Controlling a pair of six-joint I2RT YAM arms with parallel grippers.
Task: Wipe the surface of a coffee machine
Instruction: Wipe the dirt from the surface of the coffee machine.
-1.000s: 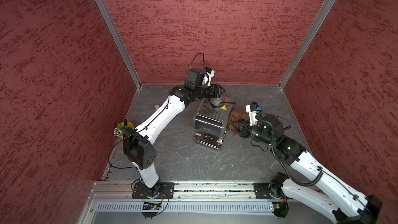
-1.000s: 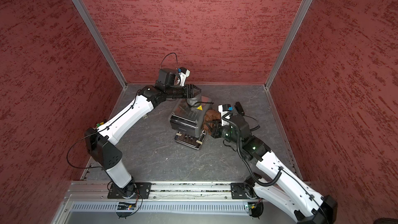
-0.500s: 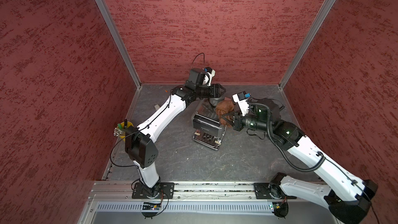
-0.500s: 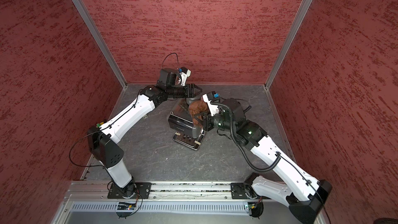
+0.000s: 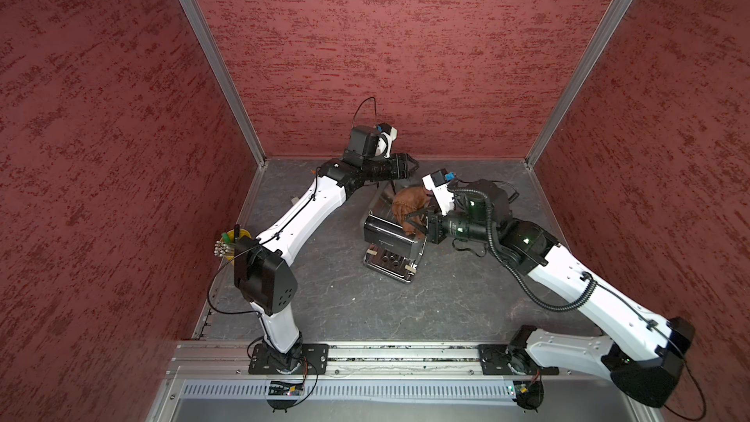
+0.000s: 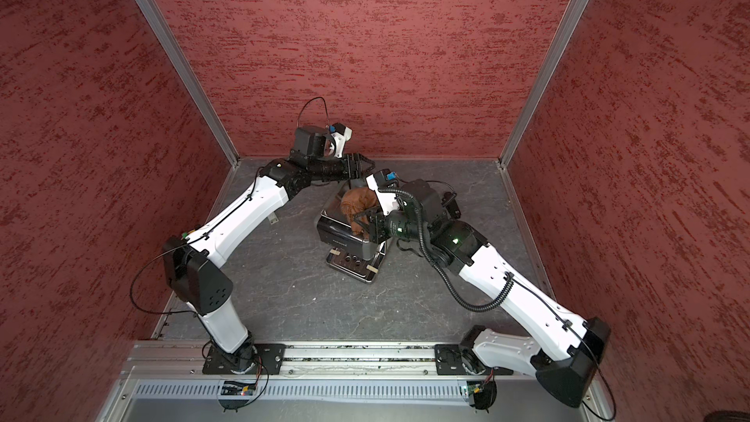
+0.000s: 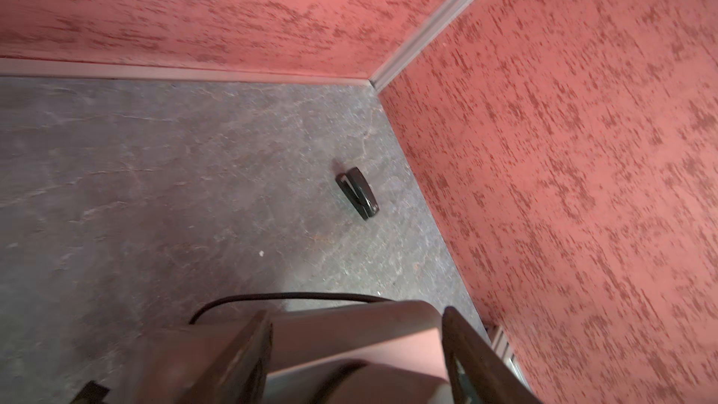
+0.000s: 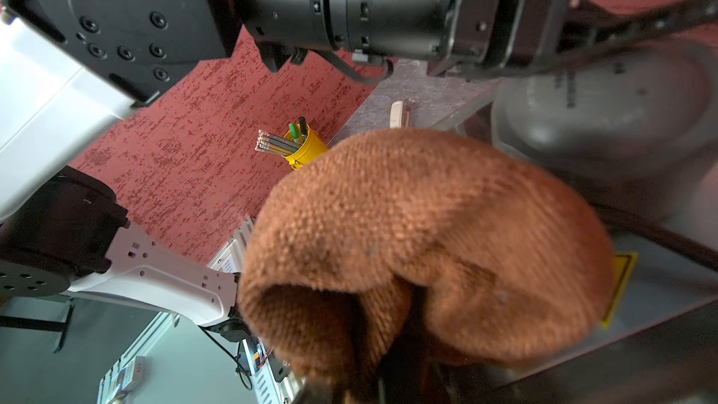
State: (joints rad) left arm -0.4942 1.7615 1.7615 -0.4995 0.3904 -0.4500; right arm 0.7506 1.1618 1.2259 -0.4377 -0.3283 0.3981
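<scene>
While the left fingers [image 7: 468, 355] hover part-open by the rear of the machine [image 5: 385, 234] at frame centre in both top views, the right fingers [image 6: 364, 218] pinch a brown cloth [image 5: 406, 201] onto its top, so wiping looks underway, with front and sides probably left.

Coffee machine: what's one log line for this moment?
right hand: shut on brown cloth, on coffee machine top | left hand: part-open by its dome
</scene>
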